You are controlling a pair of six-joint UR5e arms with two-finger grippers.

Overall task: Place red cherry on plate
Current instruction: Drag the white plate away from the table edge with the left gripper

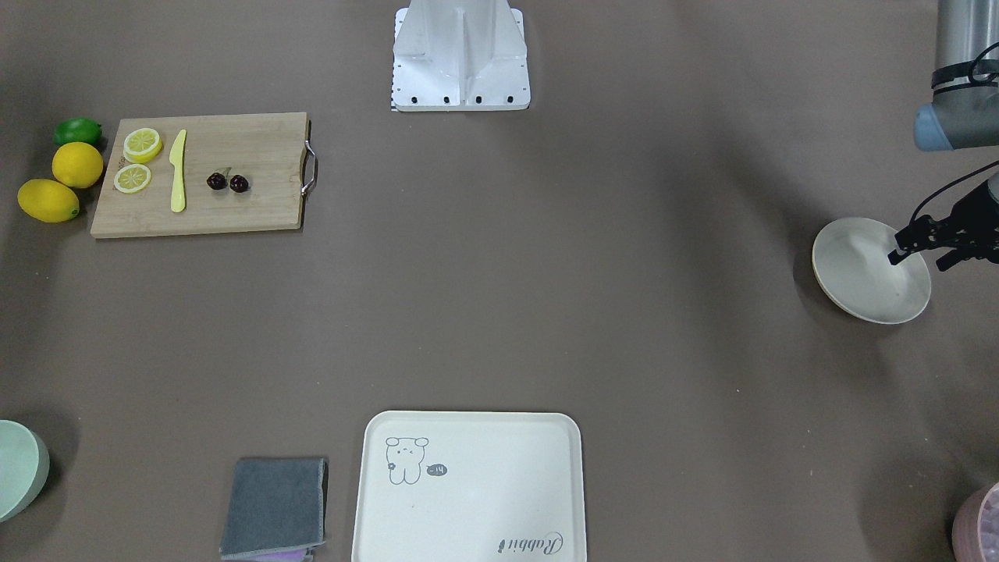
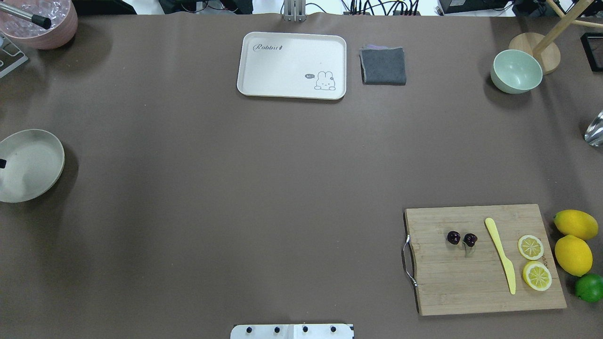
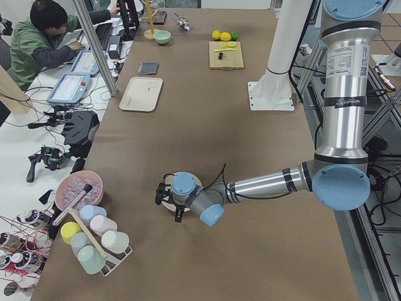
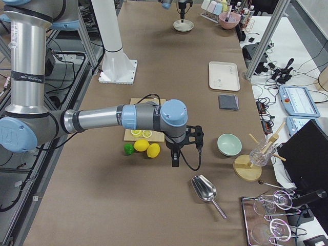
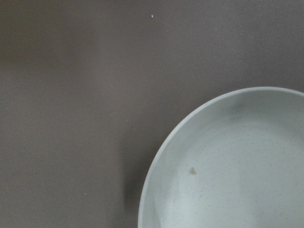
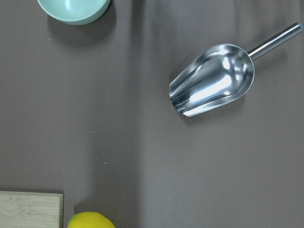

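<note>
The red cherry (image 1: 227, 182) (image 2: 461, 238), a pair of dark glossy fruits, lies on a wooden cutting board (image 1: 257, 211) (image 2: 471, 287) between its metal handle and a yellow knife (image 2: 501, 254). The cream plate (image 1: 858, 273) (image 2: 33, 165) (image 5: 228, 166) sits bare at the table's far end on my left side. My left gripper (image 1: 919, 261) hovers over the plate's edge, open with nothing between its fingers. My right gripper (image 4: 175, 159) hangs beyond the lemons, off the board's outer end. It shows only in the exterior right view, and it is open.
Lemon slices (image 2: 534, 261), two lemons (image 2: 573, 240) and a lime (image 2: 590, 287) sit at the board's outer end. A metal scoop (image 6: 213, 88), green bowl (image 2: 516, 71), grey cloth (image 2: 383, 66), cream tray (image 2: 292, 66) and pink bowl (image 2: 40, 21) line the far side. A person (image 3: 44, 44) sits beside the table.
</note>
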